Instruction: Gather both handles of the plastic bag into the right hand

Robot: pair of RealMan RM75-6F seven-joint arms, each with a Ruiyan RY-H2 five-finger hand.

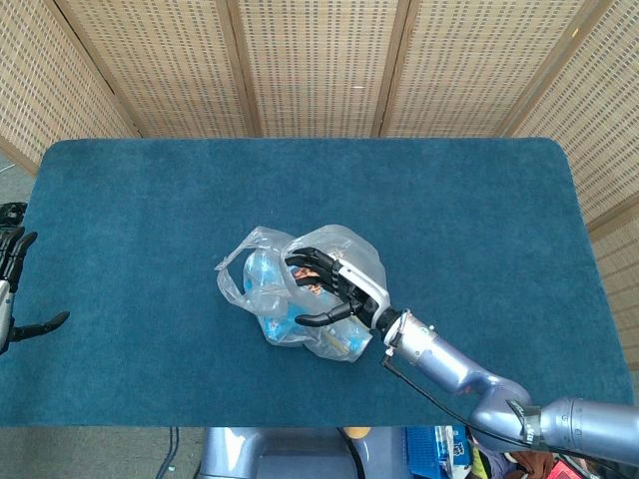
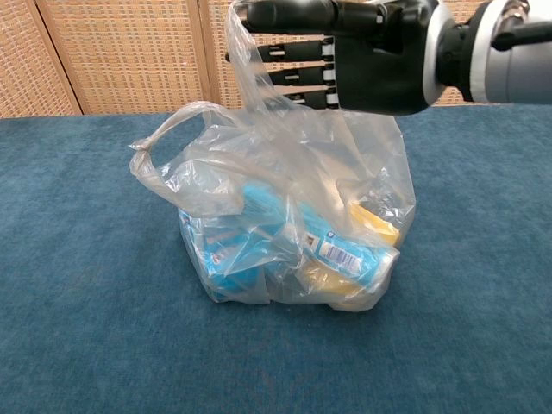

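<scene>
Nearest, the plastic bag (image 2: 293, 233) sits on the blue worktop (image 2: 86, 345), holding blue and yellow packets. Above it the right hand (image 2: 362, 56) has one handle (image 2: 259, 69) draped over its spread fingers (image 2: 293, 15); the other handle (image 2: 168, 138) stands free, apart. Far left, the left hand (image 1: 12, 289) hangs open-fingered, holding nothing.

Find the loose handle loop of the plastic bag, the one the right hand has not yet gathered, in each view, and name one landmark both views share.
Head view: the loose handle loop lies at the bag's left edge, near picture centre.
Chest view: the loop arches at upper left of the bag.
Shared landmark: the right hand above the plastic bag.
</scene>
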